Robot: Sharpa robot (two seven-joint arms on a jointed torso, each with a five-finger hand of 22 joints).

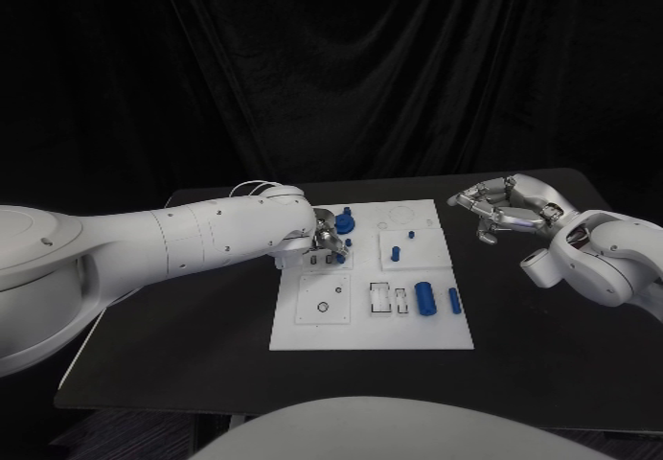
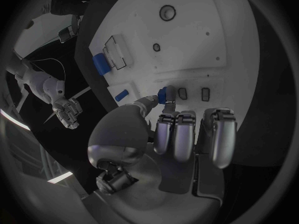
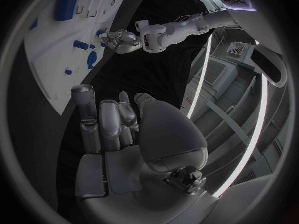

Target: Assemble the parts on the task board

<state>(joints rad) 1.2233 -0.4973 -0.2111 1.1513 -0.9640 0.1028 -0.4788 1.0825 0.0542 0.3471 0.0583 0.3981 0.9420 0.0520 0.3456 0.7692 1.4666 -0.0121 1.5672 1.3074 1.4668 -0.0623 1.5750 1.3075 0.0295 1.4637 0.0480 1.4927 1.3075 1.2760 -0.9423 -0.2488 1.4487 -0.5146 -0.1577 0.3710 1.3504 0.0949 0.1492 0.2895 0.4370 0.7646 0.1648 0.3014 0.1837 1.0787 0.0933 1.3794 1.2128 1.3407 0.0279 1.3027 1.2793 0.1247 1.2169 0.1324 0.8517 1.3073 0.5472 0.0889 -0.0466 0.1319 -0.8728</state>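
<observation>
Lab: black-draped backdrop (image 1: pixel 331 86), black table (image 1: pixel 180 326)

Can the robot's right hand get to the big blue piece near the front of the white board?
Probably yes. The right hand hangs empty beside the task board, and nothing stands between it and the big blue piece.

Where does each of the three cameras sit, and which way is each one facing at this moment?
Head view: on the robot's head, looking down at the task board; both white arms enter.
Left wrist view: behind the left hand, facing the board, where its fingers pinch a blue part.
Right wrist view: behind the right hand, which holds nothing, facing across the table.
Shared: both wrist views show the board and the opposite hand.
</observation>
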